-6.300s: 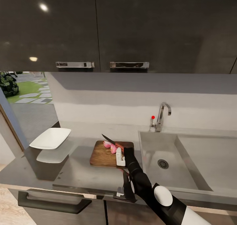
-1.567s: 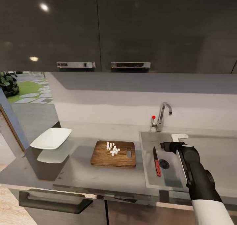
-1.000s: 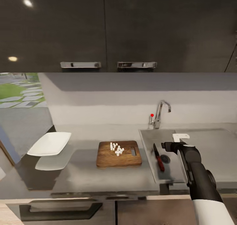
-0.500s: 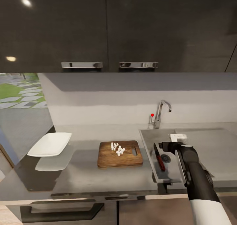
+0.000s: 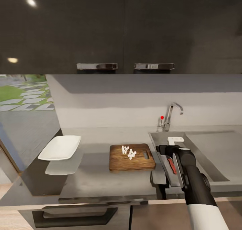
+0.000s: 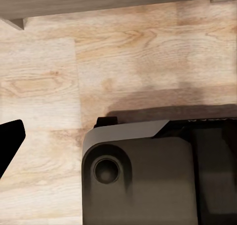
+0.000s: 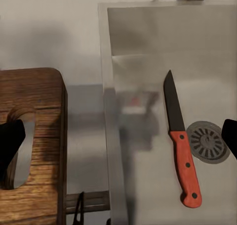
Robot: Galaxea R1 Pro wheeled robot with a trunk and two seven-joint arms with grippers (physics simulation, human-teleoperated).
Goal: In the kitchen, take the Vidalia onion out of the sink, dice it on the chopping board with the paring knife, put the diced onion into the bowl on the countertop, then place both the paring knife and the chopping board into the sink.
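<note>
Your counter (image 5: 94, 176) runs across the middle of the head view, and the sink (image 5: 215, 156) is sunk into it at the right. The bowl (image 5: 60, 148) waits at centre left, apparently empty and well apart from the rest, so the transfer of onion looks not yet done. The chopping board (image 5: 131, 157) lies flat at the centre, just beside the sink's rim, with its handle slot toward the sink; that end looks like the handy place to take it. The paring knife (image 7: 180, 151) lies flat on the sink floor beside the drain (image 7: 210, 142), so that part of the job appears finished. The diced onion (image 5: 128, 152) sits in a small white heap on the board. Your right claw (image 5: 175, 140) hovers over the sink's left rim, spread wide and holding nothing, touching nothing. Your left claw (image 6: 7, 146) hangs low over the wooden floor (image 6: 54, 81); you cannot tell how far open it is.
</note>
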